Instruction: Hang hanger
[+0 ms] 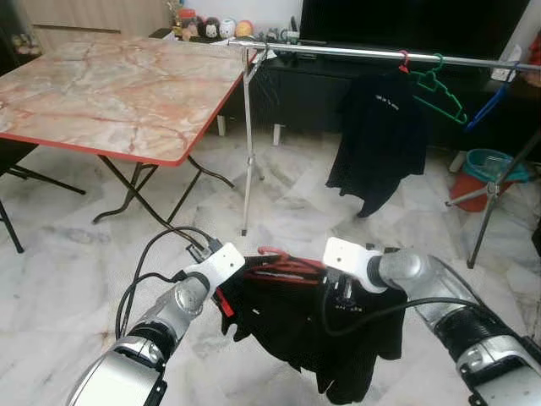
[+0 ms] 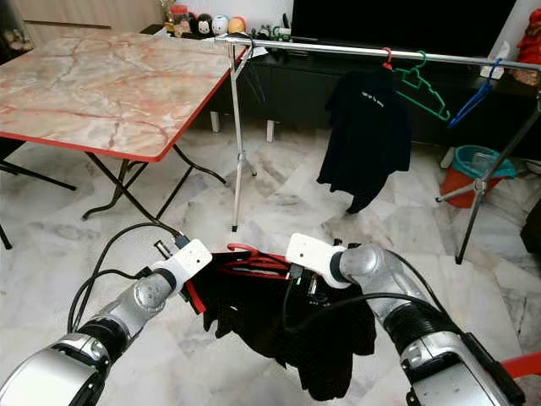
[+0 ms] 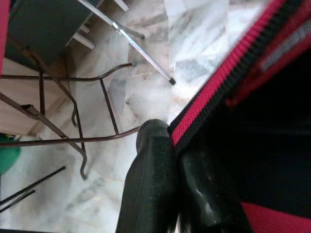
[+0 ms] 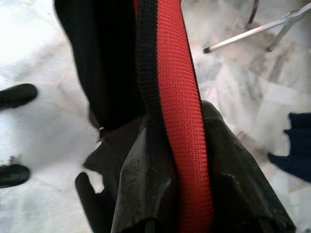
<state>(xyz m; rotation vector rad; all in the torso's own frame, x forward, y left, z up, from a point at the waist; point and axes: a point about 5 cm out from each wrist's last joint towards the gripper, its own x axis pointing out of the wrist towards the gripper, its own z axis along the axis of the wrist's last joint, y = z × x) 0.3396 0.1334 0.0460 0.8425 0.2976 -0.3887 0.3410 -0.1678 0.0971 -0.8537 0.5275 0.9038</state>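
We hold a black garment with red trim (image 1: 313,334), on a red hanger (image 1: 283,262), low in front of us between both arms, above a pale marble floor (image 1: 68,279). Our left gripper (image 3: 167,160) is closed on the garment's red-and-black edge at the left end, and our right gripper (image 4: 182,160) is clamped on a thick band of red knit trim with a black border at the right end. The garment's long axis runs side to side between the two grippers, and its body droops below them. The hanger's hook curls up near the middle, slightly closer to the left gripper. The target, a silver clothes rail (image 1: 355,52), lies ahead and higher than the grippers, well apart from them, running left to right, roughly parallel to the garment. So, as we judge it, the coming move is forward and up, with the right arm nearer the free stretch of rail. On the rail already hang a black T-shirt (image 1: 380,135) on a red hanger, an empty green hanger (image 1: 439,93) and a blue hanger (image 1: 489,106). A marble-topped folding table (image 1: 118,85) stands ahead to the left. A red bucket with a teal basin in it (image 1: 486,173) stands on the floor far right; we cannot tell what else it holds.
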